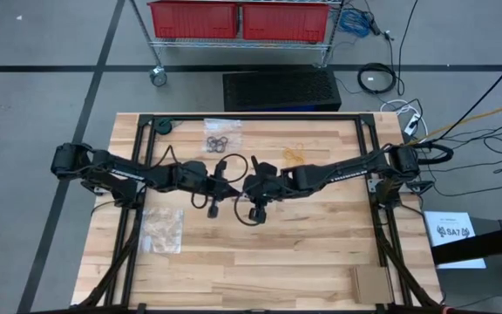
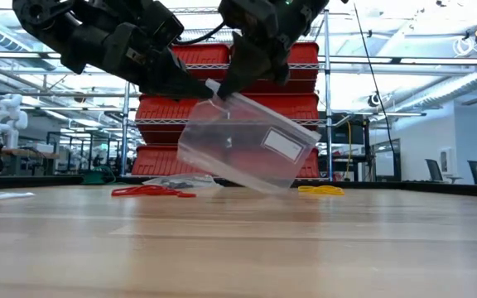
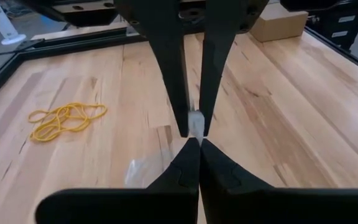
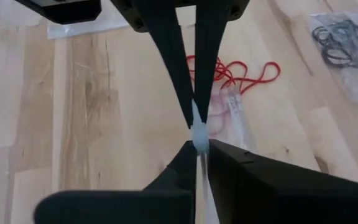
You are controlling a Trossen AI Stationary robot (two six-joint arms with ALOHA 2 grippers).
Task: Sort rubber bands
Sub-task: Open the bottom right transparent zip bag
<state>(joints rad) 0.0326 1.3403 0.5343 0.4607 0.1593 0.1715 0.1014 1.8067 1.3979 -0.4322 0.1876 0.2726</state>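
Note:
A clear plastic bag (image 2: 247, 142) with a white label hangs tilted in mid-air at the table's middle, clear of the wood. My left gripper (image 1: 230, 183) and right gripper (image 1: 247, 185) meet tip to tip at its upper corner, both shut on it. Red rubber bands (image 2: 151, 191) lie loose on the table under and behind the bag, and show in the right wrist view (image 4: 244, 71). Yellow rubber bands (image 1: 295, 153) lie in a loose heap toward the far right. Black rubber bands (image 1: 220, 139) lie on a flat clear bag near the far edge. My left gripper pinches the bag's upper corner (image 3: 196, 123) between its two fingertips, slanting down from the table's left. The bag hangs below, lifted clear and tilted. My right gripper pinches the same upper corner (image 4: 199, 134) at its fingertips, slanting down from the right, right against the left gripper's fingertips. The bag's body (image 4: 232, 106) hangs beneath.
Another flat clear bag (image 1: 162, 228) lies on the table's near left part. A black frame (image 1: 260, 117) runs round the table top. Open wood lies toward the near edge. Red bins on a wire rack (image 2: 222, 108) stand beyond the far edge.

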